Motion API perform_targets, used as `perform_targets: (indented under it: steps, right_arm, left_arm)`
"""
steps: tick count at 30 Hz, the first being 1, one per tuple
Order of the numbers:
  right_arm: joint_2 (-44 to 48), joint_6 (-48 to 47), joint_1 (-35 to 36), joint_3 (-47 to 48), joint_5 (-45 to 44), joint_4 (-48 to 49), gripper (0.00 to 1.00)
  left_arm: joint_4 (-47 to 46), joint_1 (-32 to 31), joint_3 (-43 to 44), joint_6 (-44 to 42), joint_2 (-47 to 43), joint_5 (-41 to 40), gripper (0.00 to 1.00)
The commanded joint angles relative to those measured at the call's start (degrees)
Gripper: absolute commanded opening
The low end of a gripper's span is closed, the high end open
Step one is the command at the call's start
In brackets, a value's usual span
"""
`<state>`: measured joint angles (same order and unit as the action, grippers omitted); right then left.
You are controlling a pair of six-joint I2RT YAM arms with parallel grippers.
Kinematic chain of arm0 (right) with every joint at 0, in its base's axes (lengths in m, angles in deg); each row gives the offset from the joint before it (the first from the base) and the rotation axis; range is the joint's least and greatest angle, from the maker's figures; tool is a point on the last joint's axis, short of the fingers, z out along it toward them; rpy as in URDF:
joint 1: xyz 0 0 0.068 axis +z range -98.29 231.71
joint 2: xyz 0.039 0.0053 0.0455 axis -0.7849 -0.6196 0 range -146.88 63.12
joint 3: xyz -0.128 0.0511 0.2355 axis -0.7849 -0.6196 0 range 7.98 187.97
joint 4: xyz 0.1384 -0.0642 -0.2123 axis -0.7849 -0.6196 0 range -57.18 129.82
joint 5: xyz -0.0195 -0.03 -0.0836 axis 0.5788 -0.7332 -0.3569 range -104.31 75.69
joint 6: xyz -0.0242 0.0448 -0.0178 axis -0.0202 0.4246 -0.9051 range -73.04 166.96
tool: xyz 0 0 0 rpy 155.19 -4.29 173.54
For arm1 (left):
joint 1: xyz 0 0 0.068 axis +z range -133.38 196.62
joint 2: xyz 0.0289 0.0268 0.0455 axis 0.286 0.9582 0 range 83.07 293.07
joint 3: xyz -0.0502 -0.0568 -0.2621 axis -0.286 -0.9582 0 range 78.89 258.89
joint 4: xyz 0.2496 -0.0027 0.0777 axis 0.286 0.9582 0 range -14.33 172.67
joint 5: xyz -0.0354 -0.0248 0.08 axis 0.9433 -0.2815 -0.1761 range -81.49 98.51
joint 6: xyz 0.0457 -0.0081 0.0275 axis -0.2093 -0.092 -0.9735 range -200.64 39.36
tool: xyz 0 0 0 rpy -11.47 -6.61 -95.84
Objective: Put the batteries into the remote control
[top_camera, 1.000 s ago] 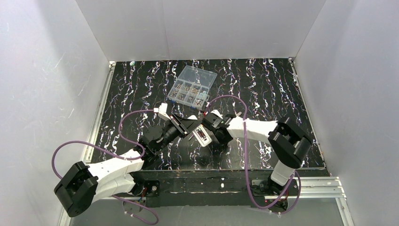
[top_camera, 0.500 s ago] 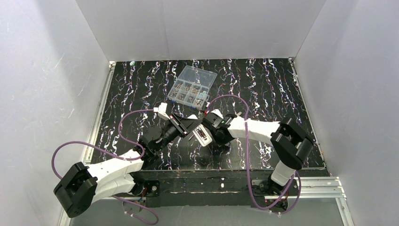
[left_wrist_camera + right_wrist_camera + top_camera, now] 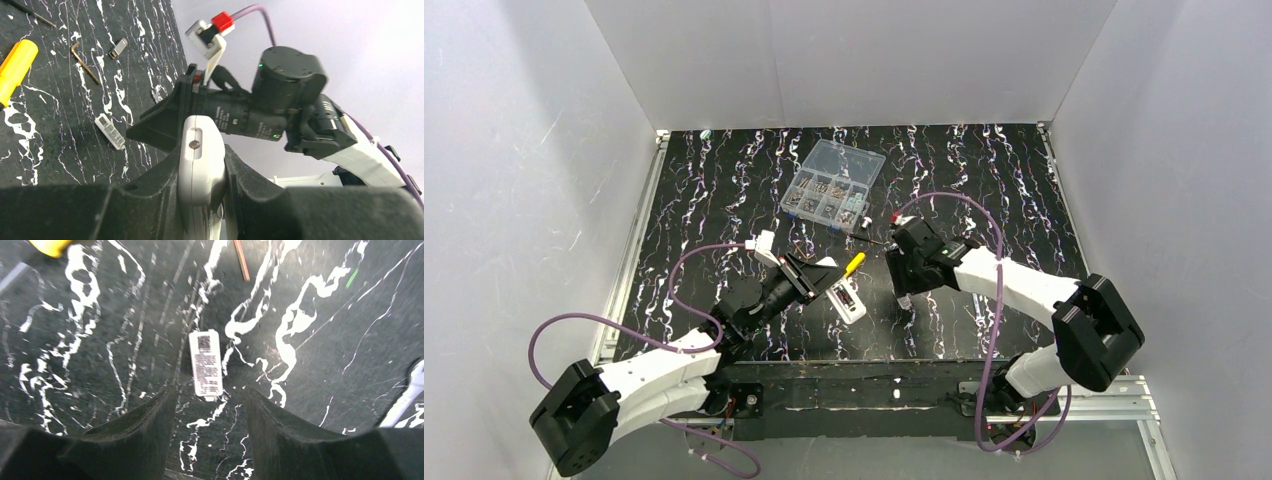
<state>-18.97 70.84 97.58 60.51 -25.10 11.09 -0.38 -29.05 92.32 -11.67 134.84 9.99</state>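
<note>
My left gripper [image 3: 832, 290] is shut on the remote control [image 3: 847, 301], a slim white bar with a dark patch. In the left wrist view the remote control [image 3: 200, 160] stands edge-on between the jaws of the left gripper [image 3: 202, 150], a small screw showing on its side. My right gripper [image 3: 904, 292] hangs open just right of it, over the black mat. In the right wrist view the right gripper [image 3: 210, 395] is empty, and a small white labelled plate [image 3: 206, 363] lies flat on the mat just ahead of its fingers. I cannot make out any batteries.
A yellow-handled screwdriver [image 3: 854, 263] lies just beyond the remote. The clear compartment box [image 3: 832, 186] stands at the back centre. An L-shaped key [image 3: 82, 62] and a small metal piece [image 3: 117, 48] lie on the mat. White walls enclose the table.
The right gripper has opened and drawn away to the right of the remote. The left gripper has carried the remote slightly nearer, and the screwdriver is now uncovered.
</note>
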Motion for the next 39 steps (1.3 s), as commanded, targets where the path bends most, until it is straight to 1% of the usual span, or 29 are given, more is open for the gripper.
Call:
perform_targets:
  steps: [1,7,12,20,32,39]
  right_arm:
    - [1.75,0.57,-1.48,-4.63,7.80,4.53,0.62]
    - [1.40,2.67,-1.46,-8.10,8.04,9.19,0.66]
    - [-0.27,2.57,-1.46,-7.98,6.30,8.59,0.66]
    - [-2.57,1.81,-1.35,-7.20,3.66,7.22,0.59]
    - [-4.33,0.34,-0.07,-6.31,2.84,7.04,0.42]
    - [-3.53,0.19,0.28,-6.30,2.51,6.99,0.34]
  left_arm:
    - [-4.09,-0.14,-0.07,-0.68,-1.43,-0.53,0.00]
    - [-4.63,-0.13,0.07,-0.45,-0.60,-0.49,0.00]
    - [-4.38,-0.14,0.26,-0.47,-0.43,-0.26,0.00]
    - [-5.29,-0.15,0.67,-0.34,0.80,-0.25,0.00]
    - [-5.67,-0.12,1.24,0.03,1.92,0.10,0.00]
    - [-5.80,-0.13,1.42,0.11,2.20,0.13,0.00]
